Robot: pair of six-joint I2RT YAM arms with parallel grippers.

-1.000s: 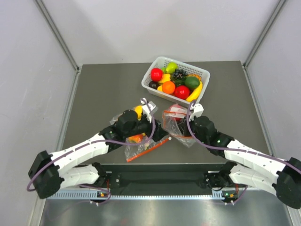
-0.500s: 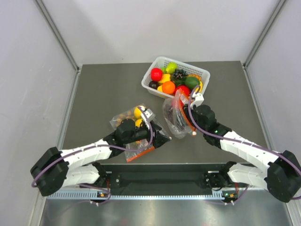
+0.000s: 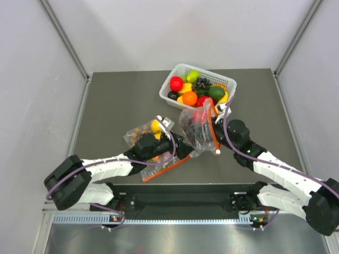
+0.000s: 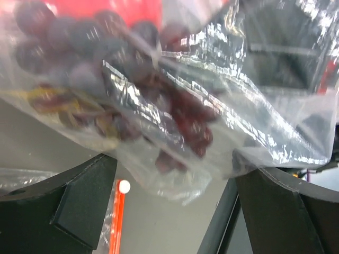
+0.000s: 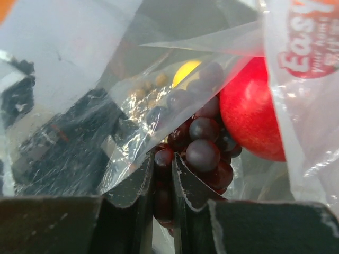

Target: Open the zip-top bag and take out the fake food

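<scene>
At the left of the dark surface [image 3: 116, 100] lies a second clear bag [image 3: 142, 130] with a yellow fruit and brown nuts inside, its orange strip [image 3: 165, 168] lying near my left arm. My left pincer [image 4: 172, 174] sits just beside that bag, spread wide with both dark fingers [image 4: 79, 206] far apart and gripping nothing. The lower end of the zip-top bag [image 3: 196, 123] hangs down between and above them. I cannot tell whether the film brushes the finger on the right. Through the crinkly plastic I see the dark purple grape bunch [image 4: 180, 124] with a patch of red above it. The bag is at the middle of the surface, just in front of the white basket [image 3: 180, 67] of fruit. It is held up by its top, with its orange-red zip strip [image 3: 214, 129] running down its right side. My right pincer [image 5: 162, 164] is pressed nearly together on the bag's clear film, pinching it, with the grapes directly past the fingertips and the red apple [image 5: 251, 116] just to their right, both still inside the bag.
</scene>
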